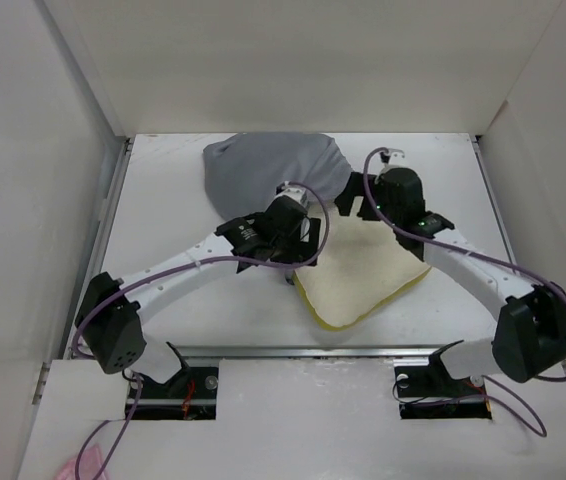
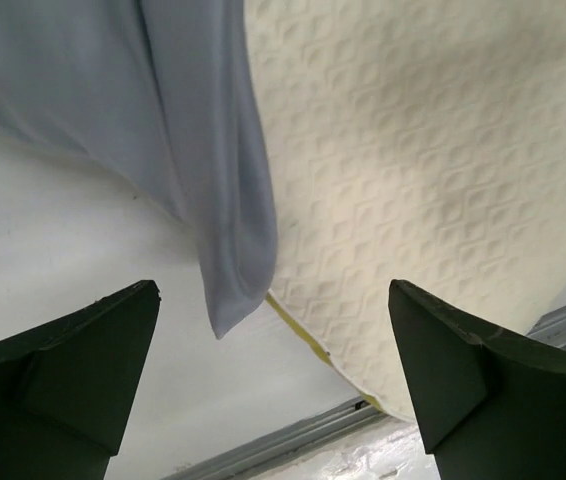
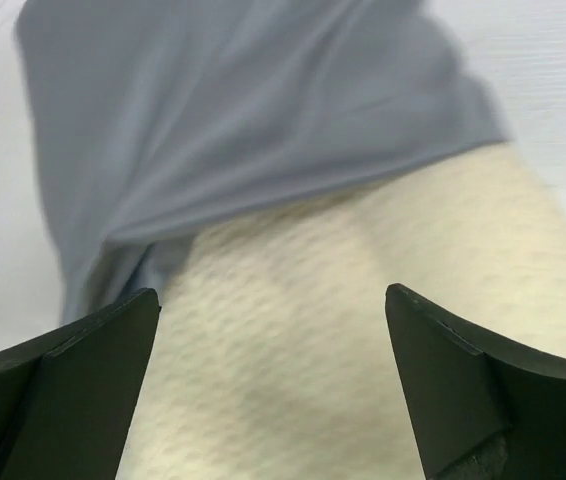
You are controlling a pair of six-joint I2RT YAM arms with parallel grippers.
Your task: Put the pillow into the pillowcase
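Your one pillow [image 1: 363, 280], cream with an embossed diamond pattern and a yellow edge, lies mid-way across the table [image 1: 163, 250], its far end covered by the one wrinkled grey pillowcase [image 1: 263, 170]. Your left gripper [image 2: 273, 400] and right gripper [image 3: 273, 380] both hang spread wide over it, gripping nothing.

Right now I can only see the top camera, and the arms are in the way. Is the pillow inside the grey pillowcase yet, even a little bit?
Observer: A little. In the right wrist view, the pillowcase lies over the far end of the pillow.
Operator: Is the right gripper pinching anything?
Observer: No. The right gripper is open wide and holds nothing.
Operator: What about the left one?
Observer: The left gripper is open too. A loose corner of the pillowcase hangs in its gap and isn't pinched.
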